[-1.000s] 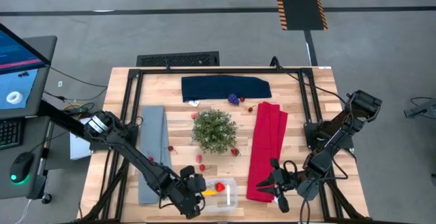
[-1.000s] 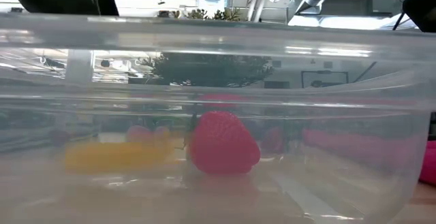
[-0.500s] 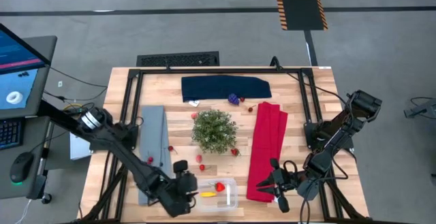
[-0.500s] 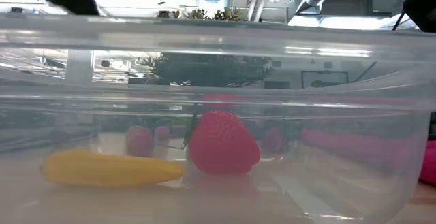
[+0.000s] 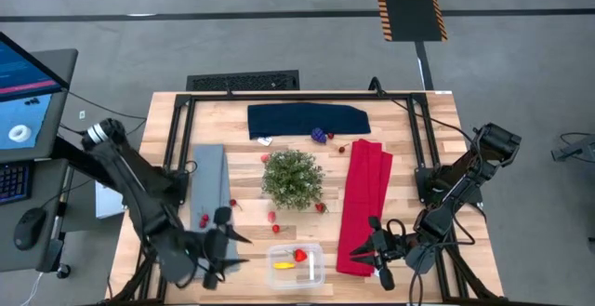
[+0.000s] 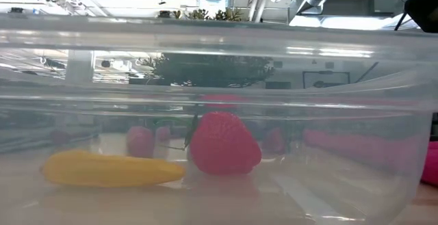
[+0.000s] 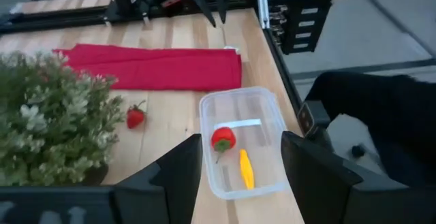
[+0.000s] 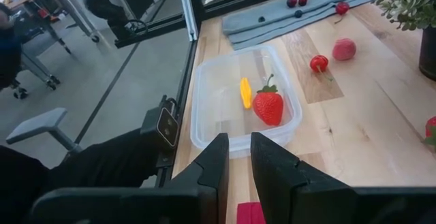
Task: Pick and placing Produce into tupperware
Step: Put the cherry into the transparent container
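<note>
The clear tupperware (image 5: 296, 264) stands near the table's front edge. In it lie a red strawberry (image 7: 223, 139) and a yellow piece (image 7: 245, 169), both resting on its floor. My left gripper (image 5: 232, 248) hangs open just left of the tupperware and above table height, with nothing between its fingers. My right gripper (image 5: 376, 248) waits over the near end of the red cloth (image 5: 364, 204), right of the tupperware, its fingers a narrow gap apart and empty. More produce lies loose: red berries (image 5: 272, 216), a strawberry (image 5: 321, 207) and purple grapes (image 5: 319, 136).
A bushy green plant (image 5: 293, 178) stands mid-table behind the tupperware. A grey cloth (image 5: 209, 208) lies at the left with small berries on it (image 8: 291, 1), and a navy cloth (image 5: 307, 120) lies at the back. Black frame rails run along the table's edges.
My left gripper has let go of the yellow piece, opened wider, risen out of the tupperware and drawn back toward the table's left edge, rolling as it went. The yellow piece has dropped to the tupperware's floor beside the strawberry.
</note>
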Available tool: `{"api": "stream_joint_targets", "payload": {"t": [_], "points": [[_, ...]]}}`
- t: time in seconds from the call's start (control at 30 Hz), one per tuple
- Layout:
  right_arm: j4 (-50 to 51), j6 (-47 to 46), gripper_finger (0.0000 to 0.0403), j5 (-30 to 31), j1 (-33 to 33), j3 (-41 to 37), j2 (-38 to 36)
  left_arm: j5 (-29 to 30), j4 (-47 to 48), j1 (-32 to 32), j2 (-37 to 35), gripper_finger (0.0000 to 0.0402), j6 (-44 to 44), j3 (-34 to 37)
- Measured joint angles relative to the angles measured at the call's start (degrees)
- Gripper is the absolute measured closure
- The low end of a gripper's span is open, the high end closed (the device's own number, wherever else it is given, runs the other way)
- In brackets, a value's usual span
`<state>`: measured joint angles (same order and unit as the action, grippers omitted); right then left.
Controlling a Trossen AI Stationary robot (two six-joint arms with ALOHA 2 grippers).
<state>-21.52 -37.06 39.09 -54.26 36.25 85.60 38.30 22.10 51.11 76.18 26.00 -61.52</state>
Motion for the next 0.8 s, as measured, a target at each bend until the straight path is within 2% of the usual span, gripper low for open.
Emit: {"api": "stream_joint_targets", "payload": {"t": [0.3,0.47,0.63,0.8], "points": [[0.02,-0.01,0.0317,0.0,0.02,0.0,0.0,-5.2,-17.04,-0.17,-21.6,0.0209,-0.09,23.78],[0.53,-0.37,0.0317,-0.02,0.33,0.0,0.0,-1.22,-16.54,-1.44,-35.53,0.0209,12.81,34.35],[1.36,-3.29,0.0317,-0.07,1.28,0.0,0.0,3.07,-14.89,-2.28,-44.92,0.021,16.9,40.14],[1.34,-3.47,0.0317,-0.23,2.3,0.0,0.0,4.56,-11.5,-4.86,-48.36,0.021,17.05,40.63]]}}
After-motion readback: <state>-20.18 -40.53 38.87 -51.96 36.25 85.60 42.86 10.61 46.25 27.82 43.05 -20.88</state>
